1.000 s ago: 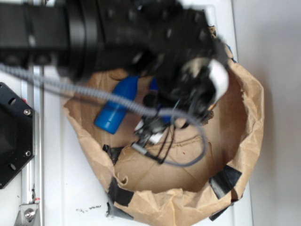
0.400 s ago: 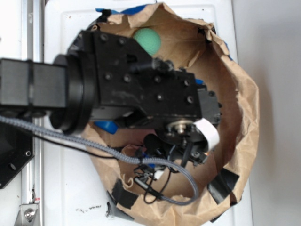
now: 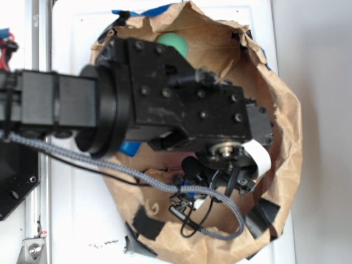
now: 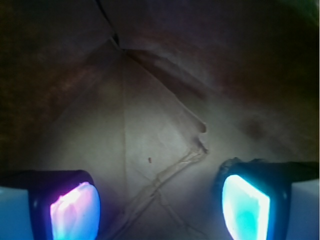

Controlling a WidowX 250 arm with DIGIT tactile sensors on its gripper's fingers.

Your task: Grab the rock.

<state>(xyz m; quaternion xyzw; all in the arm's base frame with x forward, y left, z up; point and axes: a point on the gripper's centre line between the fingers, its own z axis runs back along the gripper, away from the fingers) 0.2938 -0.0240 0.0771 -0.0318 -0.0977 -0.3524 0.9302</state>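
A dark, rough edge, likely the rock, shows behind the right finger in the wrist view; my arm covers much of the bag's floor. My gripper (image 3: 235, 175) hangs low inside the brown paper bag (image 3: 287, 126), toward its lower right. In the wrist view the gripper (image 4: 160, 207) is open, its two glowing pads (image 4: 76, 211) wide apart over bare creased paper, with nothing between them. A smooth green ball (image 3: 175, 43) lies at the bag's far side, beyond the arm.
A blue object (image 3: 130, 147) peeks out from under the arm at the bag's left. Black tape patches (image 3: 263, 217) mark the bag's crumpled rim. A grey cable (image 3: 165, 184) loops below the wrist. A metal rail (image 3: 37, 220) runs along the left.
The arm has swung from the top of the frame down over the bag's middle and then a little to the right, uncovering the green ball and hiding most of the blue object.
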